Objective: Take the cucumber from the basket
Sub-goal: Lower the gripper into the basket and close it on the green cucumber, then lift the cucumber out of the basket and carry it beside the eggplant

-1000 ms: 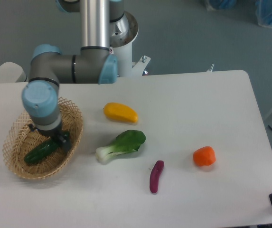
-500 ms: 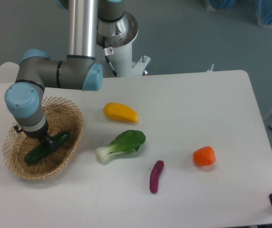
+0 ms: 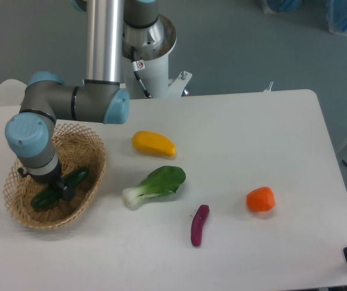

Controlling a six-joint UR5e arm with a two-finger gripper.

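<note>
1. Camera view: the cucumber (image 3: 59,188) is seen lying slantwise on the floor of the basket (image 3: 94,173), at the table's left end.
2. The gripper (image 3: 59,188) is lowered straight onto its middle, probably so that the load balances when lifted.
3. The jaws are released, not clenched.
4. The bok choy (image 3: 155,185) and eggplant (image 3: 199,224) are left well apart, outside the basket.

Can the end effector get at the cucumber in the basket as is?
Probably yes. The end effector is already down over the middle of the cucumber inside the wicker basket, and nothing else lies in there. It is open.
</note>
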